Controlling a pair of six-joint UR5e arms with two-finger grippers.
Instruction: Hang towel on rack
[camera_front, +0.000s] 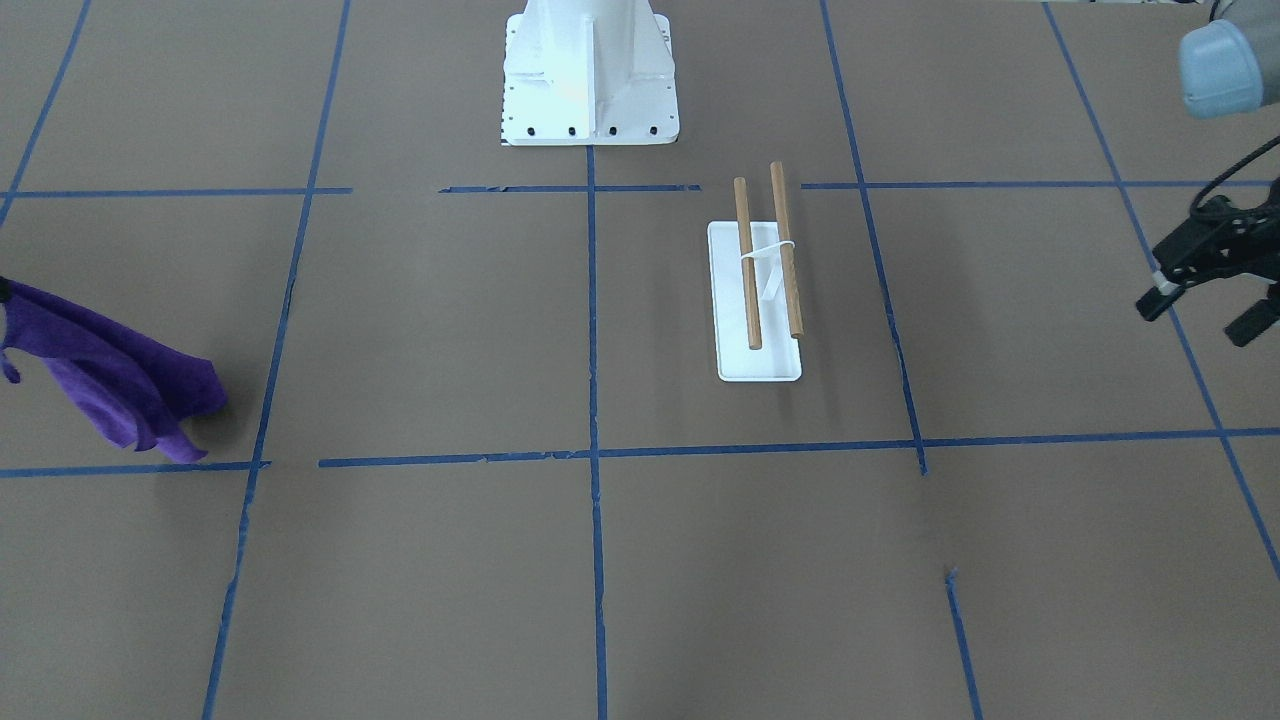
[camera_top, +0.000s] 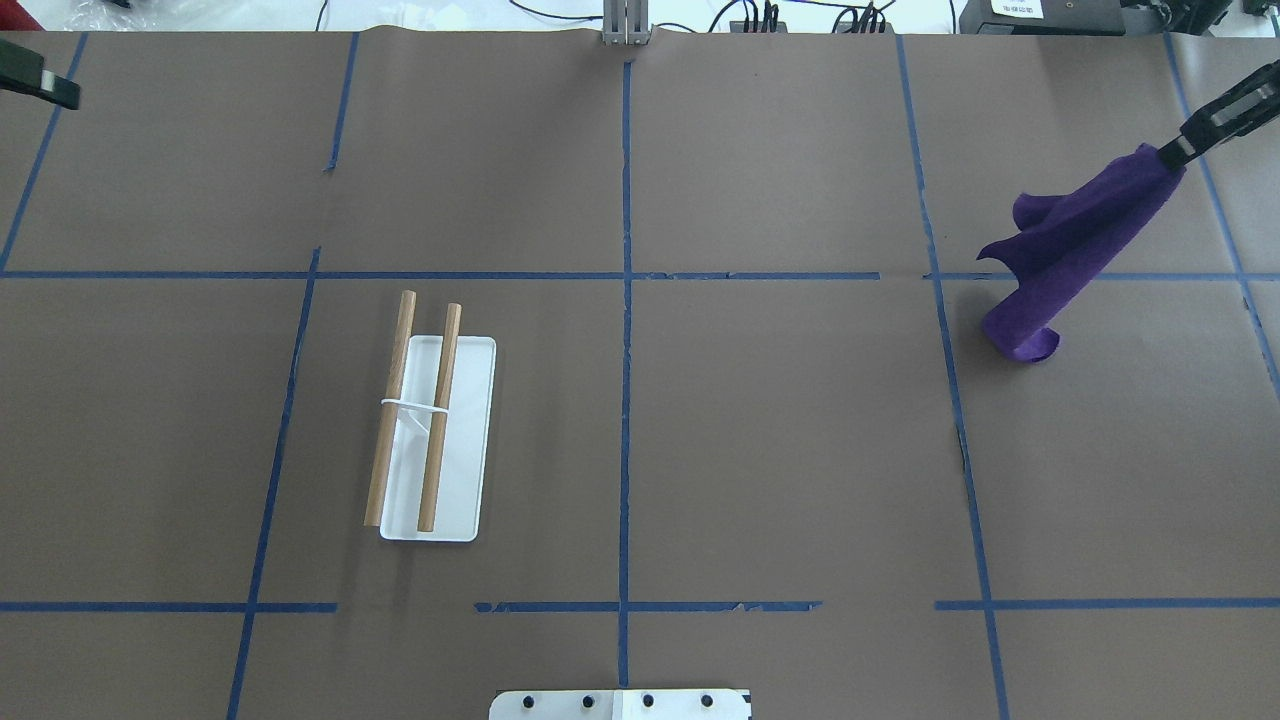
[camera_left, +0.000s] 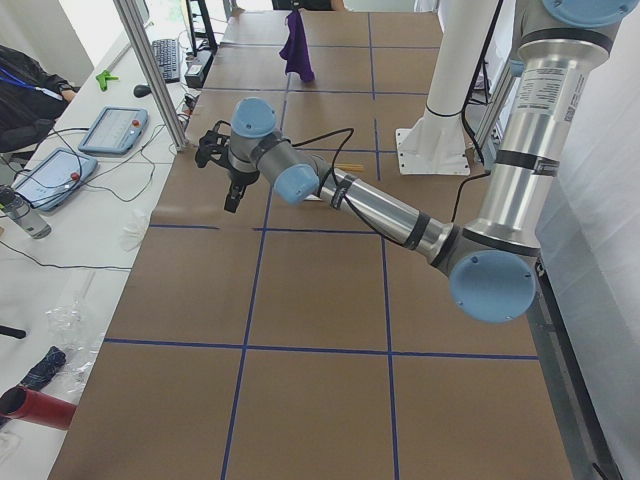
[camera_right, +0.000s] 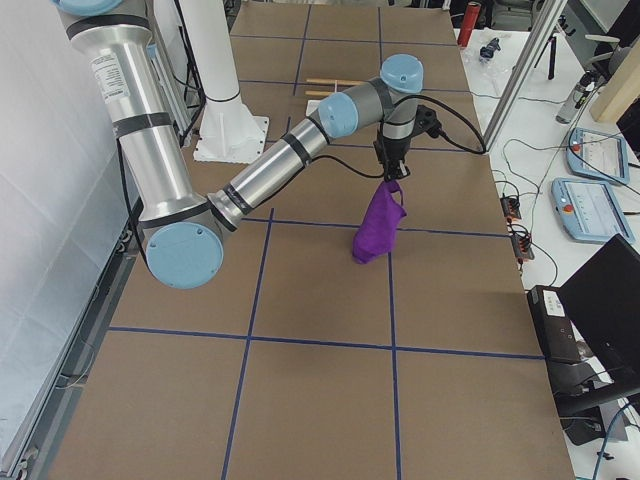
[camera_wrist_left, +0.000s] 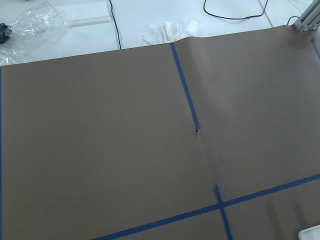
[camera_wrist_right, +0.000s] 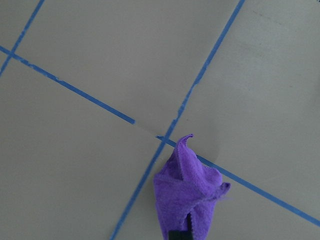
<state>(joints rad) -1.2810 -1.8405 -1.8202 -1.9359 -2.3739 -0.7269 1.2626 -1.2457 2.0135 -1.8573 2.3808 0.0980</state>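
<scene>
The purple towel (camera_top: 1075, 240) hangs from my right gripper (camera_top: 1172, 152), which is shut on its top corner at the table's far right. The towel also shows in the front view (camera_front: 110, 375), the right side view (camera_right: 378, 225) and the right wrist view (camera_wrist_right: 190, 195). Its lower end is at or just above the table; I cannot tell which. The rack (camera_top: 435, 430) stands left of centre: a white flat base (camera_front: 760, 365) and two brown dowels (camera_front: 770, 260). My left gripper (camera_front: 1205, 312) is open and empty, far left of the rack.
The large white bolted pedestal (camera_front: 590, 70) stands at the robot's edge of the table. Blue tape lines (camera_top: 625, 300) cross the brown paper. Cables and tablets (camera_left: 105, 130) lie beyond the far edge.
</scene>
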